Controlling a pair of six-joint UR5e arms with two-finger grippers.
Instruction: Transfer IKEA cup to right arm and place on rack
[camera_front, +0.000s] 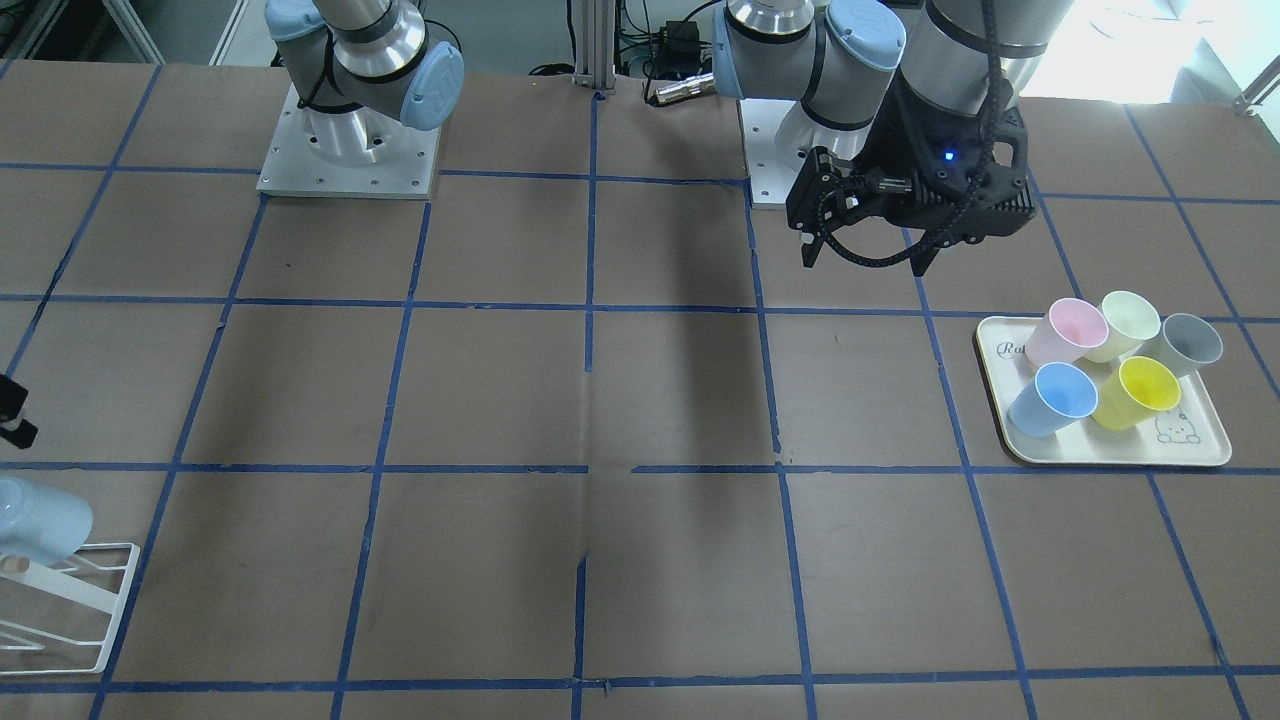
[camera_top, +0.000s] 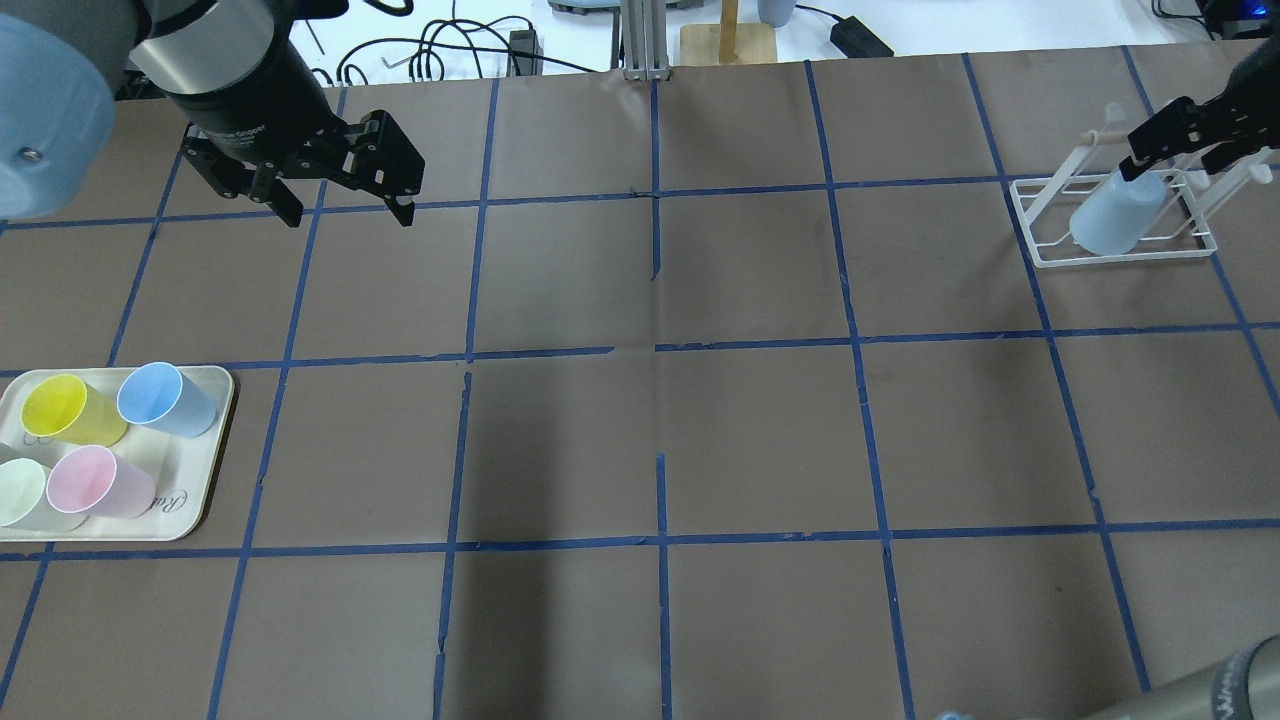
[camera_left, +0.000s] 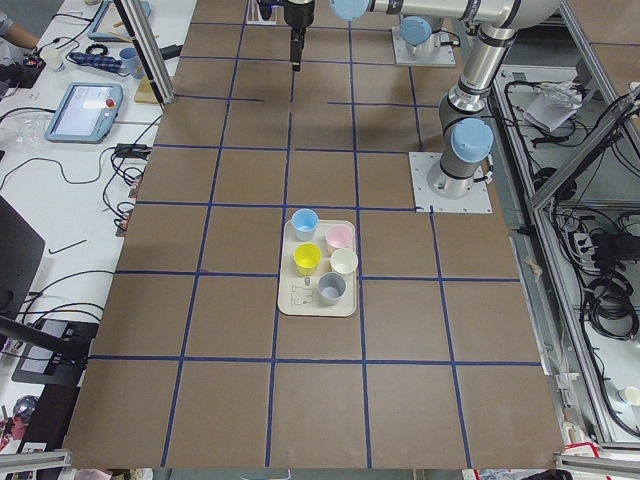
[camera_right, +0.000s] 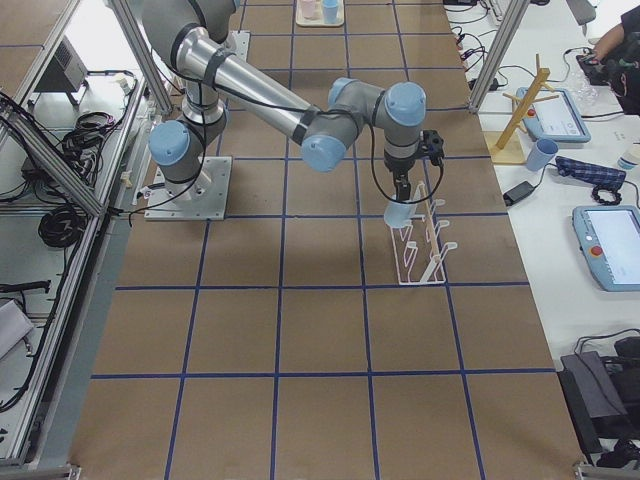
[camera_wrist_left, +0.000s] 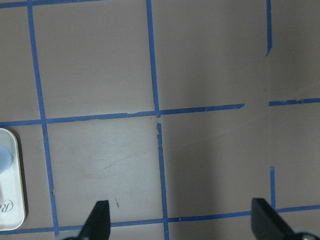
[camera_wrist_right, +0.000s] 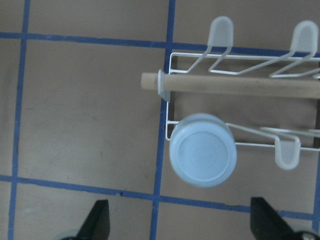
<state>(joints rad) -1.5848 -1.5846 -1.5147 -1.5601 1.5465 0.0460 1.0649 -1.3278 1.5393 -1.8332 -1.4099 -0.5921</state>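
The IKEA cup (camera_wrist_right: 202, 150) is seen upside down on a peg of the rack (camera_wrist_right: 230, 85). The right gripper (camera_wrist_right: 182, 222) is spread wide above it, grasping nothing. The left gripper (camera_top: 348, 212) is also released, well apart from the rack.

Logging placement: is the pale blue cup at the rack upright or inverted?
Inverted: the IKEA cup shows its closed base upward, on the rack.

On the brown counter (camera_front: 500, 400), marked into squares with blue tape (camera_front: 591, 250), a cream tray (camera_front: 1120, 458) is seen at the right of the front-facing view. Five cups are held on it: a pink cup (camera_front: 1066, 332), a pale green cup (camera_front: 1125, 322) and a grey cup (camera_front: 1185, 343) in the upper row, a blue cup (camera_front: 1055, 398) and a yellow cup (camera_front: 1140, 392) below.
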